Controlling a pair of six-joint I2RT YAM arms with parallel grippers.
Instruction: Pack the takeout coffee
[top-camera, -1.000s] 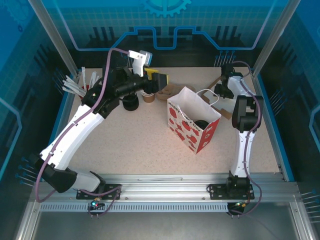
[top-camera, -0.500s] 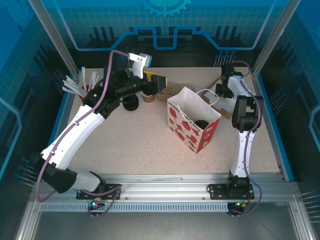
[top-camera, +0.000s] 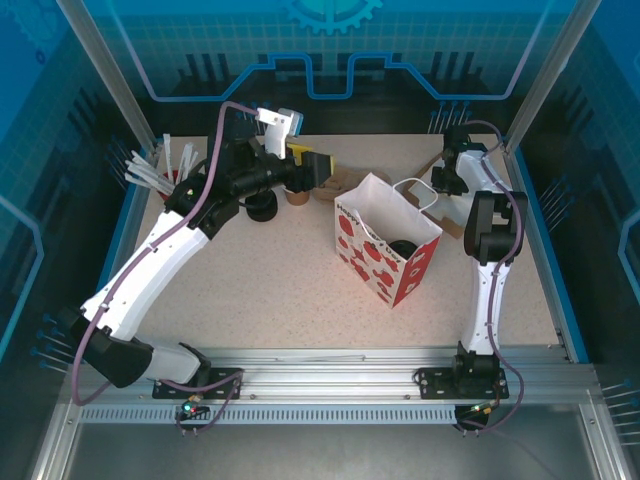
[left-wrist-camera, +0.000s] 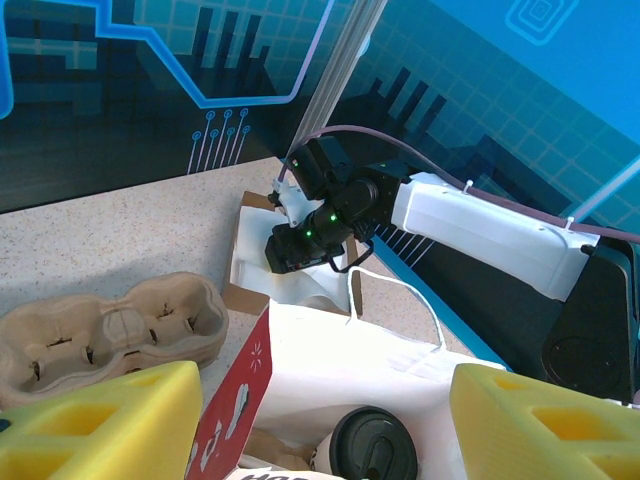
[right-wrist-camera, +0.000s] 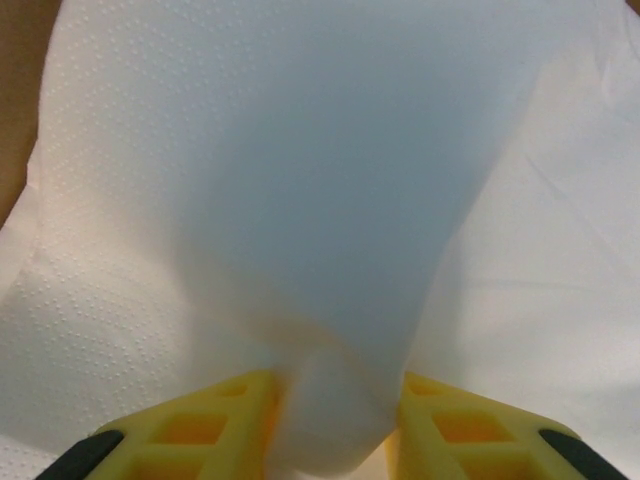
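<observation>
Top external view: a speckled table (top-camera: 260, 290) carries both arms. The left arm (top-camera: 160, 260) stretches to the back centre. The right arm (top-camera: 488, 265) reaches to the back right corner.

A white paper bag (top-camera: 385, 250) with red printed shapes and cord handles stands upright between them, its mouth open. A line of small print runs along its top edge, and the left wrist view shows part of a red word low on its side. The latter can't be read.

The takeout coffee (top-camera: 403, 247) stands inside the bag. From the left wrist view its round black lid (left-wrist-camera: 373, 457) shows down in the opening.

A moulded pulp cup carrier (left-wrist-camera: 110, 330) lies behind the bag, to its left. A bundle of straws (top-camera: 150, 168) sits at the back left edge. A small brown cup (top-camera: 297, 196) and a black round piece (top-camera: 262, 208) stand just under the left arm's wrist.

The left gripper (top-camera: 322, 165) hovers near the carrier. Its yellow fingers (left-wrist-camera: 100, 420) are spread wide with nothing between them.

The right gripper (top-camera: 443, 183) points down onto a stack of white napkins (left-wrist-camera: 255, 265). In the right wrist view its yellow fingers (right-wrist-camera: 200, 420) pinch a raised fold of embossed napkin (right-wrist-camera: 300, 200), which touches both.
</observation>
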